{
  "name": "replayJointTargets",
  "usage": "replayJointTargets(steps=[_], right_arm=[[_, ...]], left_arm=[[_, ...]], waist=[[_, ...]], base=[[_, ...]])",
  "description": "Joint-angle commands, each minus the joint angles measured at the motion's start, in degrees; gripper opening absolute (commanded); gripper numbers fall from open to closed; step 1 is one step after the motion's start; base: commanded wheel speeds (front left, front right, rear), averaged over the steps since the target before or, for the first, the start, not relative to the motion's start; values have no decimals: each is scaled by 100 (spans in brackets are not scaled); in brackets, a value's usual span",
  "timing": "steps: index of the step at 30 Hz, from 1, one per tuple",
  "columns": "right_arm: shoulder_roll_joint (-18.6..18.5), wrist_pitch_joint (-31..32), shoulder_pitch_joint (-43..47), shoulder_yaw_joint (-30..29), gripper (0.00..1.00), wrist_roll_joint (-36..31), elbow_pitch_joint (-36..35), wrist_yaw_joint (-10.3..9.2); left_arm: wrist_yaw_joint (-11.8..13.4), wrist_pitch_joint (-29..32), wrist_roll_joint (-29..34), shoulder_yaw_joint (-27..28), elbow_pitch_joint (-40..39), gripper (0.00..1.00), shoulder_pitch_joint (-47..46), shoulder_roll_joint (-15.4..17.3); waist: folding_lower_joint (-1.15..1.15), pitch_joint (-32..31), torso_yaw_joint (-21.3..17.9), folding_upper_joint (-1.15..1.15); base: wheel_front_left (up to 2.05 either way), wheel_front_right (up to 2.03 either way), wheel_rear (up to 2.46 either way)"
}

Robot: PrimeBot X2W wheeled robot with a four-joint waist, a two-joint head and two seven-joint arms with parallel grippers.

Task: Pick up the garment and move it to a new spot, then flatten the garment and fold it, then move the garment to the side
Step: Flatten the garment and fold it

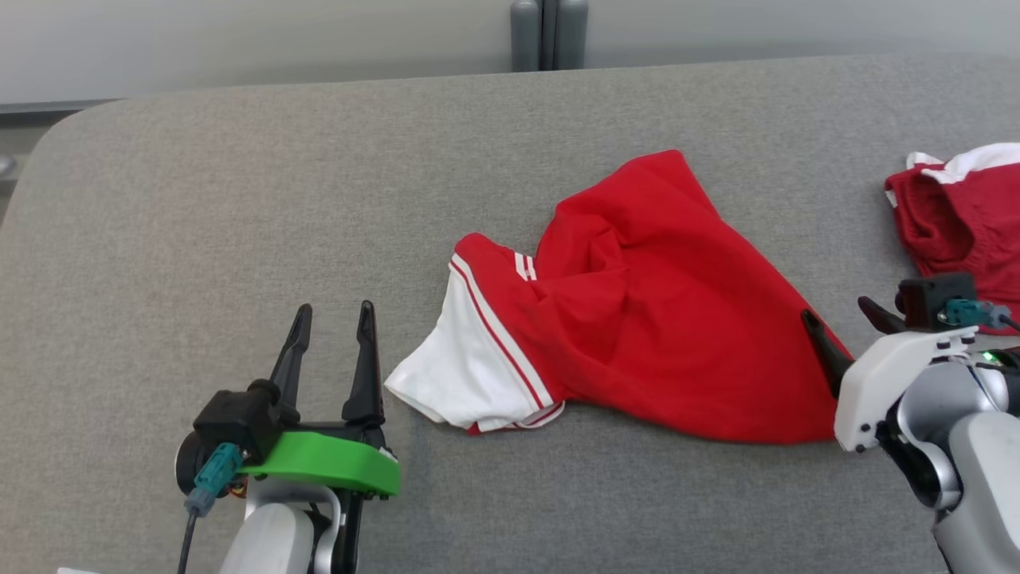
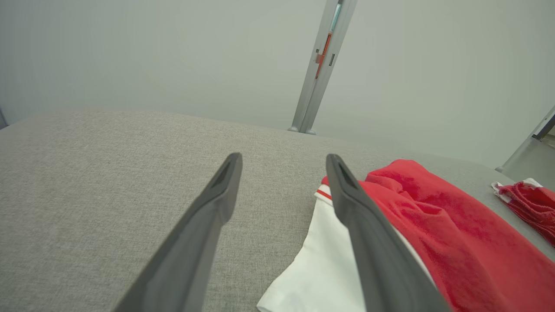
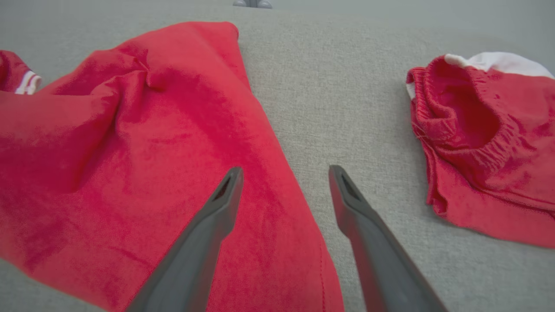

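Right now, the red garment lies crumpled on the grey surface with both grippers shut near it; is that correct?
No: the left gripper and right gripper are open, as each wrist view shows. The red garment lies crumpled on the grey surface.

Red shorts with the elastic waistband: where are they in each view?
Head view: red shorts at the right edge.
Left wrist view: red shorts at the far right edge.
Right wrist view: red shorts on the right side.
Shared landmark: red shirt, to their left in all.
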Motion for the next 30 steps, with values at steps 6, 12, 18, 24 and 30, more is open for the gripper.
replayJointTargets(steps=[6,12,18,24,30], right_arm=[[-236,-225,-1003,763,100,75,1431,-5],[-396,-578,-1713,1063,0,106,2400,-7],[-445,-1055,-2462,1060,0,104,3035,-7],[-454,-1423,-3151,1062,0,-34,3609,-7],[-531,-1706,-3179,1232,37,97,3716,-7]], left_arm=[[34,-2,-12,-57,-27,100,-169,21],[58,-2,-15,-17,-83,100,-218,21],[61,-2,-42,4,-149,100,-275,20],[76,-2,-66,-23,-201,100,-336,20],[122,-2,-94,-7,-225,100,-254,20]], waist=[[0,290,452,0],[0,423,675,0],[0,555,784,0],[0,649,860,0],[0,613,866,0]], base=[[0,0,0],[0,0,0],[0,0,0],[0,0,0],[0,0,0]])
